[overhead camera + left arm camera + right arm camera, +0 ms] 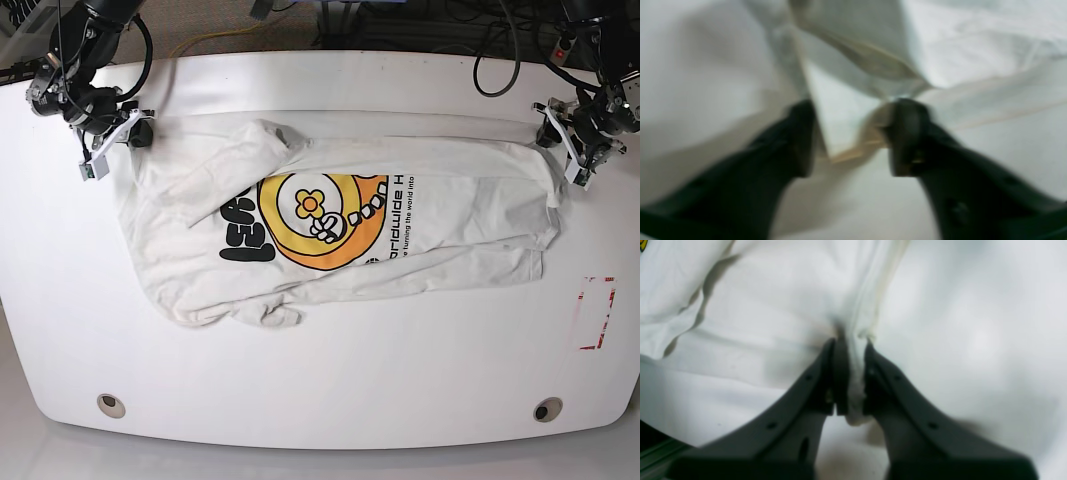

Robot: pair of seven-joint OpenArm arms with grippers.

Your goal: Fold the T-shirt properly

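A: White table (330,400), red-marked rectangle (597,312) at one edge. Where's the T-shirt (440,230)?

B: Spread flat between the arms. The right gripper (850,346) pinches a bunched edge; the left gripper (851,110) stands part-open astride a corner.

A: Lettering?

B: "Worldwide H", partly readable.

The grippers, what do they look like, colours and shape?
Both grippers, left and right, have dark, near-black jaws that widen toward the base, with small round holes on the right one's. In the base view, black arms carry black cables and white parts at the wrists.
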